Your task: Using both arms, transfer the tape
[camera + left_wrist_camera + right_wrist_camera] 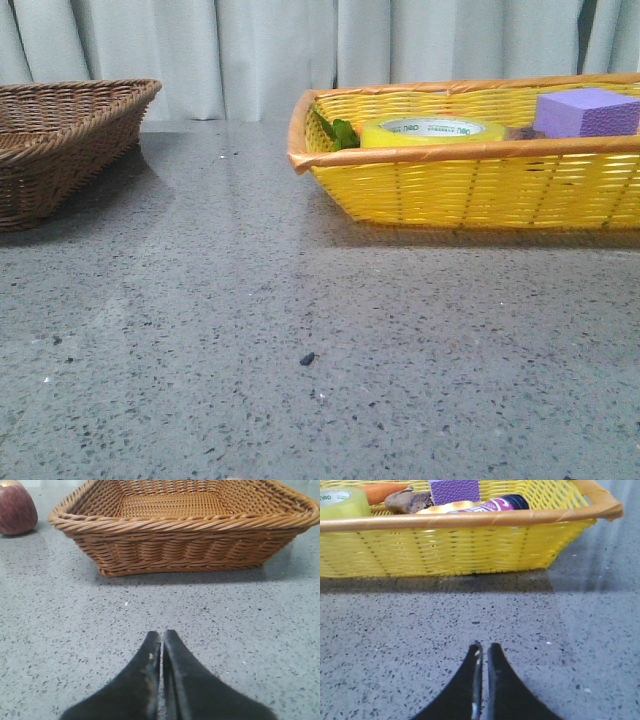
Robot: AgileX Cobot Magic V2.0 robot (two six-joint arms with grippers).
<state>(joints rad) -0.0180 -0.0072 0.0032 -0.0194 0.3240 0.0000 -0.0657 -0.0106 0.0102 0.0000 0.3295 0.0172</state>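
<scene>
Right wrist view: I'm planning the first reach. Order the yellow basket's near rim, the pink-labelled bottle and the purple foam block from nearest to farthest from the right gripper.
1. Yellow basket's near rim, straight ahead of the right gripper, whose jaws are shut.
2. Pink-labelled bottle, lying just behind that rim.
3. Purple foam block, deeper inside, behind the bottle.

Being counted: two baskets, one brown wicker basket, one yellow basket; one tape; one purple foam block; one carrot; one apple; one pink-labelled bottle; two grippers, left gripper, right gripper.
</scene>
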